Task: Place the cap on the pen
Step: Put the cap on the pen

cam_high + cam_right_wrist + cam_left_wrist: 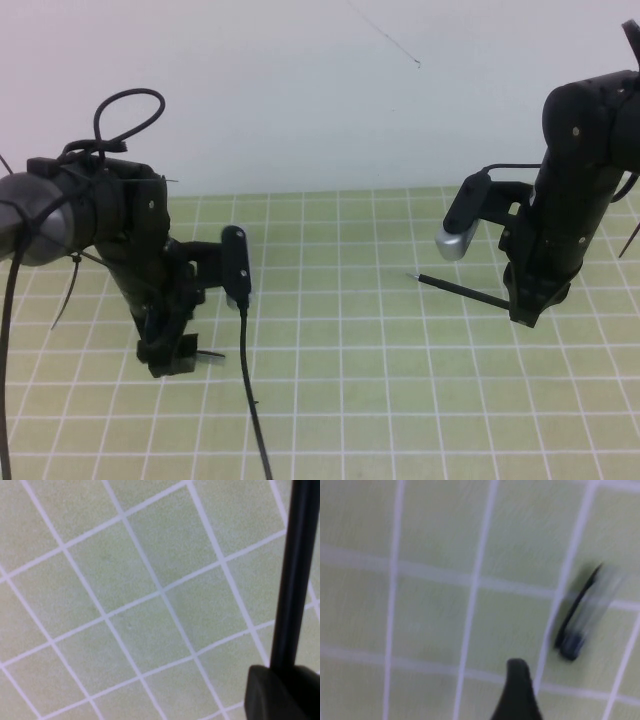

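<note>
My right gripper (525, 305) is shut on the pen (462, 289), a thin black stick. It holds the pen above the green grid mat, silver tip pointing left toward the middle. In the right wrist view the pen (295, 570) runs out from between the fingers (272, 695). The short dark cap with clip (577, 620) lies on the mat just beyond my left gripper's finger (518, 690). My left gripper (172, 358) is low over the mat at the left, open and empty. The cap (211, 353) shows as a small dark piece right of it.
The green grid mat (350, 380) covers the table up to a white back wall. A black cable (250, 390) hangs from the left arm's camera down across the mat. The right arm's silver-tipped camera (455, 240) hangs above the pen.
</note>
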